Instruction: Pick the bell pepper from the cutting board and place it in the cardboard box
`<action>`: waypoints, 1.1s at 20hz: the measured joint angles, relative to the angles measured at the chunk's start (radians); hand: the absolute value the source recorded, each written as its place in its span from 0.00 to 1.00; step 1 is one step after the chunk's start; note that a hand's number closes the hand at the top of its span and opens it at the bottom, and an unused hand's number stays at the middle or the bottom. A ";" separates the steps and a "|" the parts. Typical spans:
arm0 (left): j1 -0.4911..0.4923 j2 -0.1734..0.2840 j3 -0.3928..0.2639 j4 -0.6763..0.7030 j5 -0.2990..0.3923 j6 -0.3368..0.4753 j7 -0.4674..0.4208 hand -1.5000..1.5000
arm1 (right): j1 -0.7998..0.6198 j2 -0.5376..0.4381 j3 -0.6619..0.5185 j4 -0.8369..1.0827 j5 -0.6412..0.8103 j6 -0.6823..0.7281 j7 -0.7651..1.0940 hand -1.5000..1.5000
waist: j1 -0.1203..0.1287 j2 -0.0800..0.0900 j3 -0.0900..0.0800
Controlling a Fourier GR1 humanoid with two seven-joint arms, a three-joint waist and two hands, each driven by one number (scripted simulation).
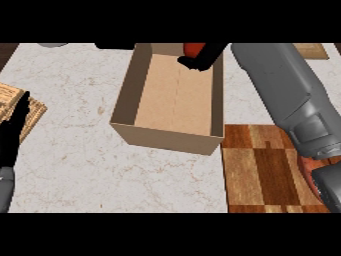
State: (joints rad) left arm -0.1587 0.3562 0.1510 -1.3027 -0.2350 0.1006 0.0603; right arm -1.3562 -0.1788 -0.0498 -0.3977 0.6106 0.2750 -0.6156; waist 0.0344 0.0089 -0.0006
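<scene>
Now your right hand hangs over the far end of the box, its fingers curled round the pepper, which shows red just beyond them, above the box's far wall. The box runs lengthwise away from you, so I judge the drop lies straight below. Your left hand rests open well left of the box.

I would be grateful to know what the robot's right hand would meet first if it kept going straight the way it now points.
The right hand, curled around the red bell pepper, points down-left into the cardboard box. Going straight on, it would probably meet the box's floor or left inner wall first; depth is unclear.
</scene>
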 measured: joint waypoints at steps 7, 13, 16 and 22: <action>0.014 -0.001 -0.002 -0.023 0.001 -0.015 -0.007 0.50 | -0.060 0.119 -0.003 0.104 0.018 -0.087 0.077 1.00 | 0.016 0.006 0.000; -0.002 -0.007 -0.014 -0.034 -0.004 -0.025 0.002 0.50 | -0.070 0.164 0.029 0.184 0.023 -0.204 0.138 0.00 | 0.042 0.012 -0.001; -0.013 -0.012 -0.023 -0.032 -0.009 -0.028 0.006 0.50 | -0.076 0.171 0.028 0.232 0.006 -0.200 0.184 0.00 | 0.057 0.018 -0.001; -0.047 -0.020 -0.033 -0.022 -0.017 -0.030 0.017 0.50 | -0.077 0.177 0.025 0.279 -0.040 -0.178 0.205 0.00 | 0.076 0.022 -0.001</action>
State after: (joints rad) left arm -0.2061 0.3360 0.1185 -1.3246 -0.2519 0.0709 0.0773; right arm -1.4327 -0.0016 -0.0248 -0.1185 0.5705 0.0966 -0.4108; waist 0.1102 0.0310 -0.0016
